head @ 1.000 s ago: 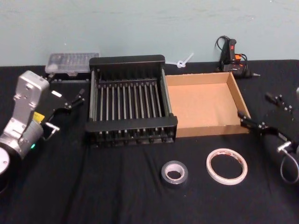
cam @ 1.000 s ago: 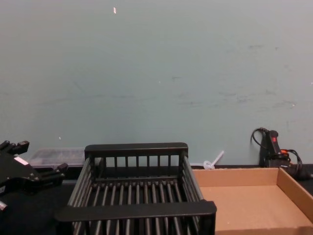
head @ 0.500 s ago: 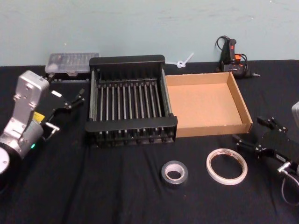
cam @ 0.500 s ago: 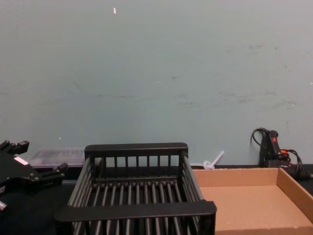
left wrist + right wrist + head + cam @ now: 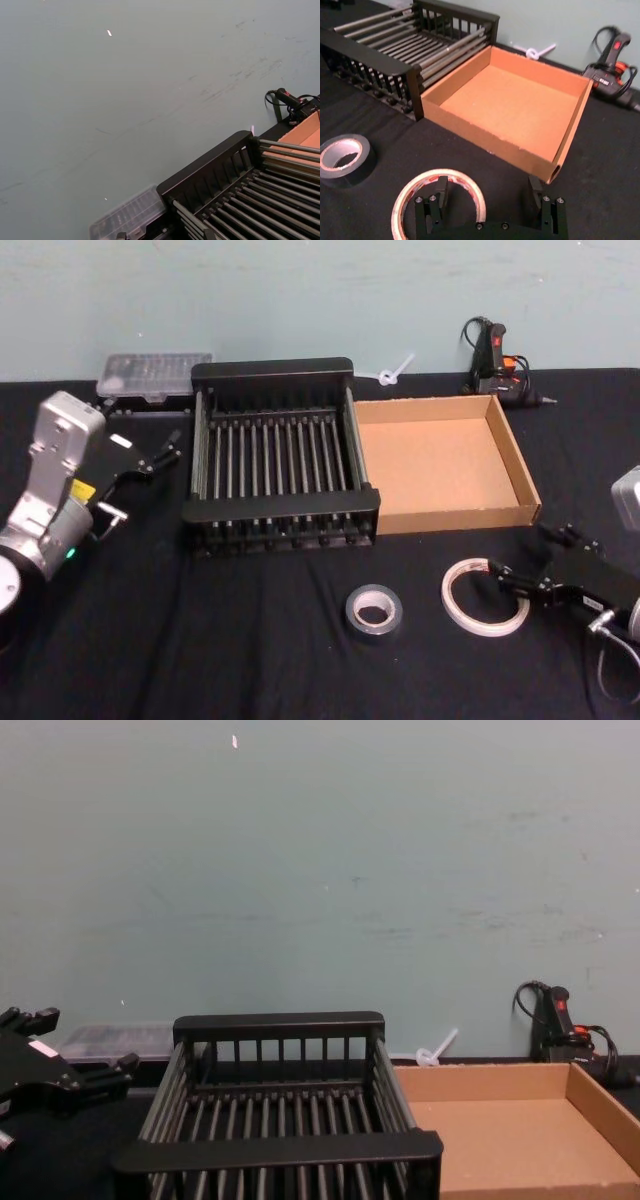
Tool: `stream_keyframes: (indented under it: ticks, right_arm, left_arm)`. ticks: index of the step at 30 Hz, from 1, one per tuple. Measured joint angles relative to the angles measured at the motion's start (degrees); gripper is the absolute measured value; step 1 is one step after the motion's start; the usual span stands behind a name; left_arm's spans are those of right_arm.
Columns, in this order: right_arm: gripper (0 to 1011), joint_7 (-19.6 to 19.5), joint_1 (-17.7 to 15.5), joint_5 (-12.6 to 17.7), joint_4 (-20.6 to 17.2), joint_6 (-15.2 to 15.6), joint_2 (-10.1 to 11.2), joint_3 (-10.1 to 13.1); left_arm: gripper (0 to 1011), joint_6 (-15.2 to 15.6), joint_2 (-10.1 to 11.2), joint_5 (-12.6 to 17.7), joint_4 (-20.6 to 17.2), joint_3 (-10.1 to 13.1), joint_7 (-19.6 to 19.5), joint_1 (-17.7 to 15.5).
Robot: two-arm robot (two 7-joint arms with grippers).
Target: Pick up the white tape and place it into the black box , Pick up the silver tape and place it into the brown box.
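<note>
The white tape [image 5: 468,613] lies flat on the black cloth at front right, its red-marked ring [image 5: 406,196] close under the right wrist camera. My right gripper [image 5: 521,556] [image 5: 487,196] is open and straddles the ring's right side, one finger over the centre hole and one outside. The silver tape [image 5: 373,611] [image 5: 346,159] lies to its left, untouched. Behind them the black box [image 5: 285,508] [image 5: 375,55] [image 5: 275,1148] and the brown box [image 5: 460,516] [image 5: 485,136] [image 5: 500,1132] stand side by side, both holding nothing. My left gripper [image 5: 166,448] [image 5: 88,1040] is parked open, left of the black box.
A clear plastic case [image 5: 155,372] [image 5: 130,218] sits behind the black box's left corner. A black and orange glue gun [image 5: 497,362] [image 5: 615,65] with its cable lies behind the brown box. A white plastic piece [image 5: 393,371] rests at the wall.
My right gripper has moved from beside the brown box's front right corner, forward and leftward, onto the white tape's right side. The left arm and both rolls have stayed put.
</note>
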Motion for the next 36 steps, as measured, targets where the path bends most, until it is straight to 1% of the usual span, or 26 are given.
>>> stream_keyframes:
  ticks: [9, 24, 36]
  right_arm:
    - [1002, 1.48, 0.45, -0.25, 1.45, 2.83, -1.47, 0.12]
    - [1002, 3.12, 0.77, -1.93, 2.67, 4.02, -3.48, 0.49]
    - [1003, 4.00, 1.06, -2.70, 3.62, 4.65, -4.50, 0.54]
  left_arm:
    - [1001, 0.00, 0.00, 0.00, 0.00, 0.00, 0.00, 0.00]
    - [1001, 0.00, 0.00, 0.00, 0.00, 0.00, 0.00, 0.00]
    - [1001, 0.00, 0.00, 0.00, 0.00, 0.00, 0.00, 0.00]
